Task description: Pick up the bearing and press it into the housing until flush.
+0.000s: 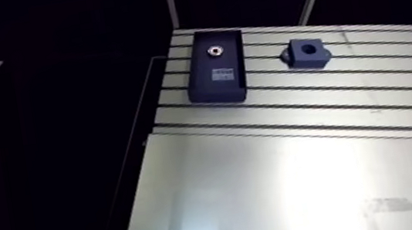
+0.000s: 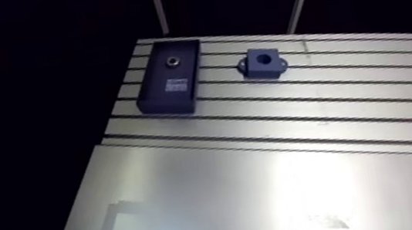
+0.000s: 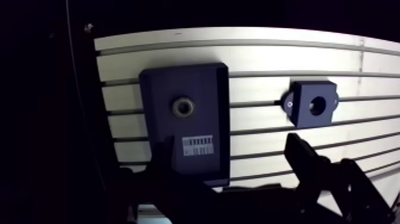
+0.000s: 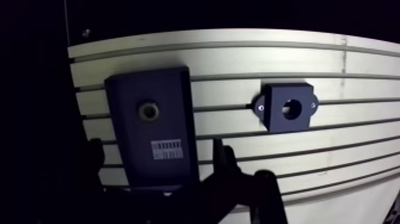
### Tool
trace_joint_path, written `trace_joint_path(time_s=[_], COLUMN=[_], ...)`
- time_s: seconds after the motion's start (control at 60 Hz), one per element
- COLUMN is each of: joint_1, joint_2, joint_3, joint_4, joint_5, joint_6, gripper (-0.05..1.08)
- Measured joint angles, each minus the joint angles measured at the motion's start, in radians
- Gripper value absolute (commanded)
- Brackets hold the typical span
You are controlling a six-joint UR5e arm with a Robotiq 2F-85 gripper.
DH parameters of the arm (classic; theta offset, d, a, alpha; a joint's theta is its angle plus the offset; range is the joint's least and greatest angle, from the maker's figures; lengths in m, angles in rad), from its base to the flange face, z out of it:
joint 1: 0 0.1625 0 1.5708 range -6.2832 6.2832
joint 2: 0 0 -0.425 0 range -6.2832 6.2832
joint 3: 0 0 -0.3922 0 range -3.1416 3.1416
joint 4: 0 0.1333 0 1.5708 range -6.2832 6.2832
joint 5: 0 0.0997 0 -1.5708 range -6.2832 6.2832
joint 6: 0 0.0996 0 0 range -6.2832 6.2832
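Bearing (image 3: pixel 183 108) is a small metal ring sitting in a dark tray (image 3: pixel 208 83) close to the table's (image 3: pixel 256 58) corner. The housing (image 3: pixel 305 118) is well apart beside it, with bare slots between. The gripper (image 4: pixel 158 149) hovers over the tray's near end — fingers spread, holding nothing.

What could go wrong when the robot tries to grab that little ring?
The bearing is small and sits inside the dark tray, so the open hand might bump the tray's wall and miss it. It could also enter the housing tilted and jam instead of sitting flush.
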Motion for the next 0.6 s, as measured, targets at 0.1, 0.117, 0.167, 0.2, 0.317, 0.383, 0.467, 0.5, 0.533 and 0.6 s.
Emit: trace_joint_path(time_s=[0.1, 0.117, 0.167, 0.2, 0.317, 0.383, 0.467, 0.5, 0.533, 0.6], joint_1=[0.011, 0.013, 0.019, 0.022, 0.029, 0.032, 0.034, 0.035, 0.035, 0.036], joint_2=[0.024, 0.028, 0.038, 0.044, 0.061, 0.066, 0.070, 0.072, 0.073, 0.077], joint_3=[0.004, 0.006, 0.011, 0.016, 0.032, 0.042, 0.055, 0.060, 0.065, 0.074], joint_4=[-0.024, -0.028, -0.041, -0.050, -0.074, -0.083, -0.097, -0.104, -0.111, -0.124], joint_5=[0.002, 0.002, 0.003, 0.003, 0.005, 0.006, 0.006, 0.006, 0.006, 0.006], joint_6=[0.009, 0.010, 0.013, 0.014, 0.018, 0.019, 0.019, 0.018, 0.017, 0.015], gripper=[0.01, 0.01, 0.01, 0.01, 0.01, 0.01, 0.01, 0.01, 0.01, 0.02])
